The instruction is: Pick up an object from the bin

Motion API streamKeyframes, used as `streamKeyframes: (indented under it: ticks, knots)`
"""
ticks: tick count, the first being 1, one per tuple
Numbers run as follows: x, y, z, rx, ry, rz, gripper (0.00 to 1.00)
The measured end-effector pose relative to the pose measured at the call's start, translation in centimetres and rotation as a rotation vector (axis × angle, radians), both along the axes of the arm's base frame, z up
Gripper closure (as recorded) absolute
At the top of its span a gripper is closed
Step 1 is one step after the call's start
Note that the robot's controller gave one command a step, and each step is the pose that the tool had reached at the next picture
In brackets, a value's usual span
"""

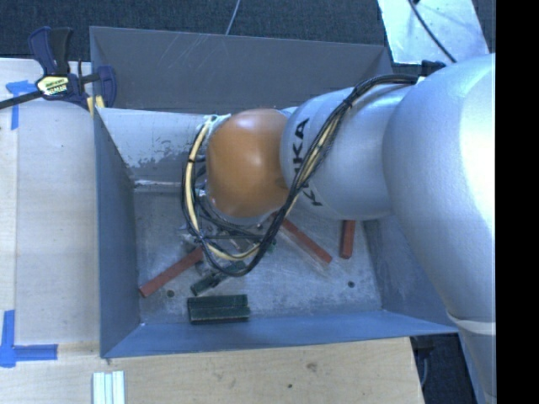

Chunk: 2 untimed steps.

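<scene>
A dark flat block [218, 308] lies on the bin [118, 225] floor by the near wall. Just behind it is a small dark piece [205, 285]. Left of that, a long red-brown stick [168, 277] slants up toward the middle. The jaws are low over that stick's upper end, hidden under the arm's orange cover [246, 162] and cables [227, 255]; I cannot tell whether they are spread or pressed together. Farther right lie 2 more red-brown sticks, 1 long [305, 243] and 1 short [346, 239].
</scene>
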<state>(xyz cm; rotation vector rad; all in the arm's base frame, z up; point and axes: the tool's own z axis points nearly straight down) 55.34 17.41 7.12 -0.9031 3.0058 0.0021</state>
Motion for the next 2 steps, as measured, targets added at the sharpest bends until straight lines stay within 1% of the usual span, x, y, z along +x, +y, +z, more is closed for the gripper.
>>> streamKeyframes:
  ticks: [1, 2]
  knots:
    - [0.0, 0.0, 0.3, 0.0, 0.001, -0.001, 1.0]
    - [-0.1, 0.0, 1.3, -0.002, 0.003, -0.002, 1.0]
